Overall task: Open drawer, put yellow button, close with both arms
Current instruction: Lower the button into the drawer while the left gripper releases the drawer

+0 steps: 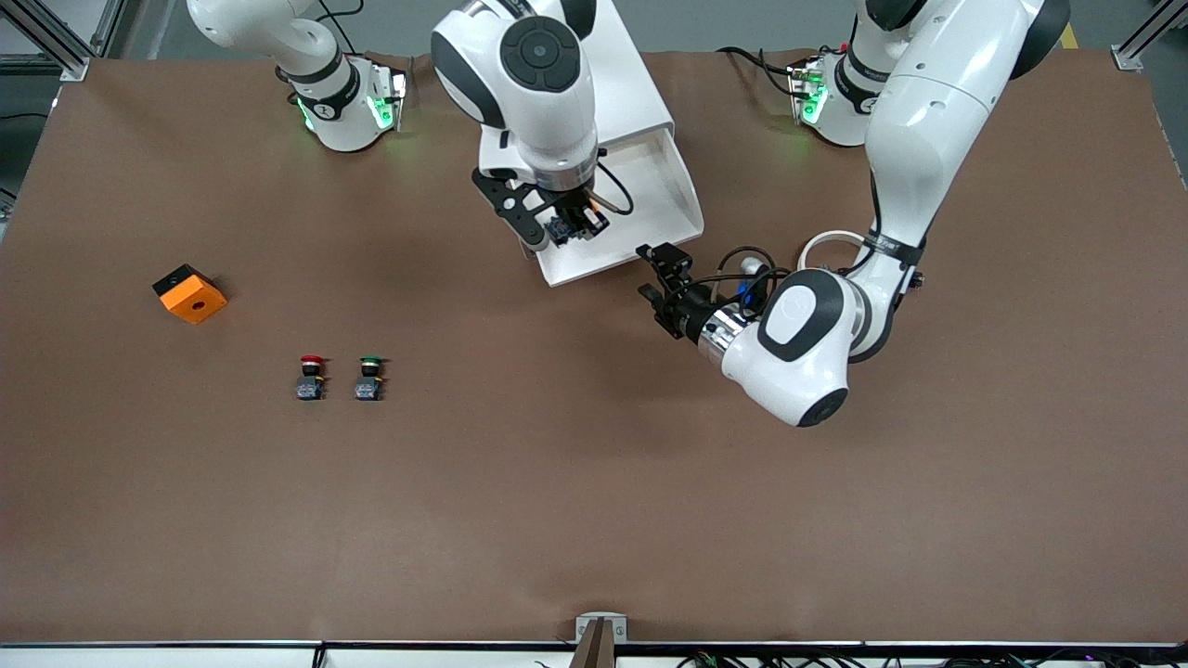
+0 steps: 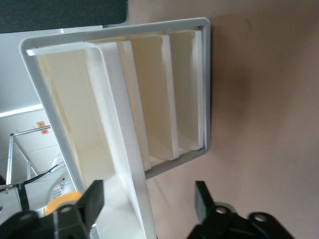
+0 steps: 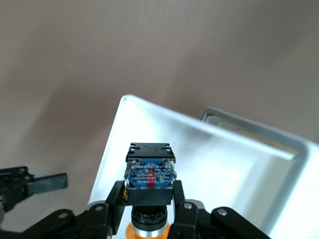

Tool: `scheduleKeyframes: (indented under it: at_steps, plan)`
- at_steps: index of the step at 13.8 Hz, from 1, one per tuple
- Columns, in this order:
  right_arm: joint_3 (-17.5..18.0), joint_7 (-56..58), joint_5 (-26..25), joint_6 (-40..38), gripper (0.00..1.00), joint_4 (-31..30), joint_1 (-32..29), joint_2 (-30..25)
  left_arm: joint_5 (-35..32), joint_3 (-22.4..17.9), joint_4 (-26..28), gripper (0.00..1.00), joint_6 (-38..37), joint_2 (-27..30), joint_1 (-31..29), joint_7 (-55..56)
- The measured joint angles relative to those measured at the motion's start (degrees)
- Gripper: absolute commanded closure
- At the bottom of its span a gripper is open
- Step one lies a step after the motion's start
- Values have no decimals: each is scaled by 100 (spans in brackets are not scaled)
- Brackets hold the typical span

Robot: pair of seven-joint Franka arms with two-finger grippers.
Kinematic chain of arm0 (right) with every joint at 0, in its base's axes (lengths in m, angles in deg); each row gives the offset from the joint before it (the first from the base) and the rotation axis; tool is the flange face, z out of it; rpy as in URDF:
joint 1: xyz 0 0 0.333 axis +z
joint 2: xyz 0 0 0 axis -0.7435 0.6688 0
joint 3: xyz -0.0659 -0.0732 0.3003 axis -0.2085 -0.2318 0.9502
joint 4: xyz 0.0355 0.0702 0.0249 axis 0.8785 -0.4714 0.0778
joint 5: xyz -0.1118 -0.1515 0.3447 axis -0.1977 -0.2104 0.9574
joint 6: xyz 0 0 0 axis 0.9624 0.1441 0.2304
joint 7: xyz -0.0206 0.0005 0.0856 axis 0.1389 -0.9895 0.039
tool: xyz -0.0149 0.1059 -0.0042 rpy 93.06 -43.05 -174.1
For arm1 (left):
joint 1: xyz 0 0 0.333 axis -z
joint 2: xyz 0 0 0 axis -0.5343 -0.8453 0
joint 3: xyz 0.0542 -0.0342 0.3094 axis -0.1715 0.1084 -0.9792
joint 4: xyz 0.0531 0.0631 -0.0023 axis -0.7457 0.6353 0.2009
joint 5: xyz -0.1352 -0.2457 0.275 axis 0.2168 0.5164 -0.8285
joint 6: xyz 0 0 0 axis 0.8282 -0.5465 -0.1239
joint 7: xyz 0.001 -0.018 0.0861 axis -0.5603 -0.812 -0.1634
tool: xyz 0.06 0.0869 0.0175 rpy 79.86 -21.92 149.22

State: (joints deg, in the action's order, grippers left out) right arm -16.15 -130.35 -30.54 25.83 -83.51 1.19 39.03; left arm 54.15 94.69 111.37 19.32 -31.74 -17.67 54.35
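The drawer (image 1: 650,199) is pulled out of the white cabinet (image 1: 631,83) and lies open. My right gripper (image 1: 568,225) hangs over the drawer's open tray, shut on the yellow button (image 1: 560,228). In the right wrist view the button (image 3: 149,174) shows its dark blue body between the fingers, its yellow-orange cap toward the wrist, with the drawer (image 3: 209,159) below. My left gripper (image 1: 654,280) is open at the drawer's front corner. In the left wrist view its fingers (image 2: 94,199) stand on either side of the drawer's front strip (image 2: 124,149) without touching it.
A red-capped button (image 1: 311,376) and a green-capped button (image 1: 369,378) stand side by side nearer the front camera. An orange block (image 1: 190,294) lies toward the right arm's end. A white C-shaped piece (image 1: 826,243) lies by the left arm.
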Motion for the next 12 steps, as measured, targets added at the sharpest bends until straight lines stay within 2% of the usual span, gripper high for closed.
scheduleKeyframes:
  at_steps: [4, 8, 12]
  plan:
    - [4, -283, 243, 309, 75, 30, 231, 155, -781, -7, -327, 0, -9, 2, -381, -514]
    - [4, -313, 339, 349, 74, 42, 353, 345, -1657, -15, -342, 0, -10, -1, -798, -1817]
    - [4, -313, 352, 356, 65, 46, 389, 468, -2230, -17, -460, 0, 26, 0, -944, -2196]
